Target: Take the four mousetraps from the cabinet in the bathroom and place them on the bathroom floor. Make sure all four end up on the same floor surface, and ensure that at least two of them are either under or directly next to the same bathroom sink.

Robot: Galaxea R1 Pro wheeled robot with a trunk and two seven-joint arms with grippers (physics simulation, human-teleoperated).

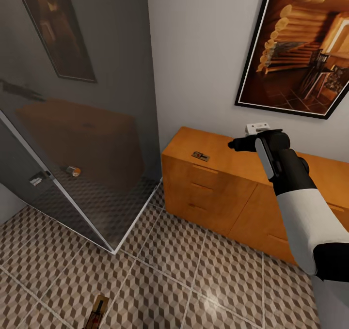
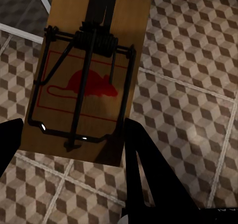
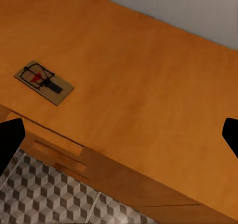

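Item, trap (image 3: 43, 82) flat on the cabinet (image 3: 148, 85) top near its front edge: my right gripper (image 3: 119, 135) hangs open above and aside, so I should centre over it, descend squarely, pinch its long edges; left gripper (image 2: 74, 135) grips another trap (image 2: 89, 75).

Item: my right arm (image 1: 300, 208), head view. Forearm is showing a white rounded shell, meeting a matte black cuff near the frame edge. Wrist section is showing black, with a pale grey oblong panel along its upper face. Gripper housing is presenting dark and blocky, a short black stub projecting.

Item: left fingers (image 2: 148, 174), left wrist view, are rendering as plain black, tapering wedges.

Item: right fingers (image 3: 10, 140), right wrist view, are appearing as flat black tips.
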